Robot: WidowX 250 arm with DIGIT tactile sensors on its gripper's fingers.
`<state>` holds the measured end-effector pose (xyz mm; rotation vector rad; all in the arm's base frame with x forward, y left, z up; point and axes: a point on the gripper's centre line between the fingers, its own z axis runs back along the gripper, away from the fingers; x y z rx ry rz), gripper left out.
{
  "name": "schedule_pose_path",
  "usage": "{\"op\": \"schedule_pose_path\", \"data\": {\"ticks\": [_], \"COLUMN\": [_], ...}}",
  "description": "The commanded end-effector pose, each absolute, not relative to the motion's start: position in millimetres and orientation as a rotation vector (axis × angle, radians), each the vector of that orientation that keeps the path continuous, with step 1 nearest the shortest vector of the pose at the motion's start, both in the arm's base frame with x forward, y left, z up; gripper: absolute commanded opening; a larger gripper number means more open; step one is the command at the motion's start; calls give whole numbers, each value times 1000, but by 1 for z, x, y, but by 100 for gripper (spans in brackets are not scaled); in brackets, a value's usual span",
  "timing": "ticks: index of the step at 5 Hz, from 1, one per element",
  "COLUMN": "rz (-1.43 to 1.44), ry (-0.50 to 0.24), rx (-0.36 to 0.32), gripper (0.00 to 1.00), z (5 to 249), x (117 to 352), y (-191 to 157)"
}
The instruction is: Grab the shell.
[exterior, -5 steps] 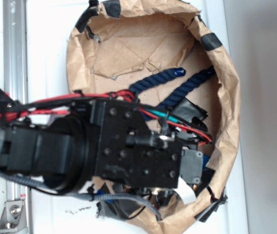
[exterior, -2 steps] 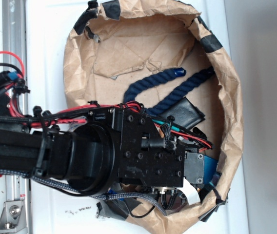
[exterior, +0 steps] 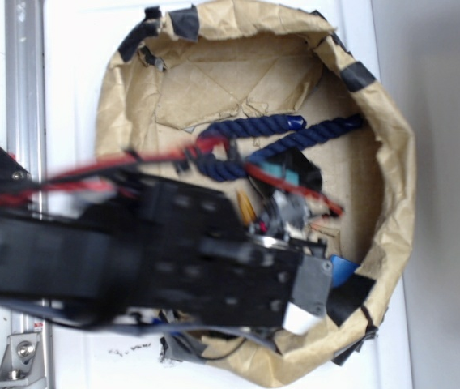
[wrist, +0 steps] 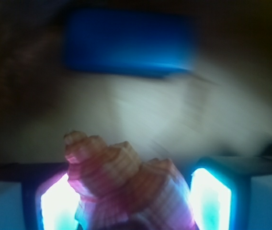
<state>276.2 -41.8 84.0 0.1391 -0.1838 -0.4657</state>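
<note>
Wrist view fills with the shell (wrist: pixel 126 187), ridged whorls and pointed tip sitting between the two glowing pads (wrist: pixel 210 201) of the gripper (wrist: pixel 136 203), blurred blue block (wrist: pixel 126 43) beyond. Appears clamped on the shell, though contact on the right side cannot be confirmed: a sliver of gap seems to show there. Exterior view too smeared to help; gripper (exterior: pixel 295 235) buried under the black arm (exterior: pixel 133 259) inside the brown paper bowl (exterior: pixel 392 162), toward the bowl's lower right rim, near the worktop's right edge; an orange sliver (exterior: pixel 248 207) by the wrist possibly the shell's tip, cannot tell. Main risk judged: glossy, tapered whorls squirting out of the pads under a fast lift, given a grip that looks low on the bulbous end. Second risk: navy rope (exterior: pixel 254 130) and red cable (exterior: pixel 287 185) lying close, liable to snag and tug the bowl along. Blur suggests speed; slower motion safer.
</note>
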Motion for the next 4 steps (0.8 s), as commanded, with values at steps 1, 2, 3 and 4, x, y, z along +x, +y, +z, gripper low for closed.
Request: {"op": "schedule_pose_path", "data": {"ticks": [1,2,3,4], "rz": [-56,85,132,122], "ry": [-158,-126,-123,-130], "rx": [164,75,28,51], "gripper": [0,0,0,0], "z": [158,165,166,162], "x": [269,269,269,265], "y": [-8,-7,-6,-9]}}
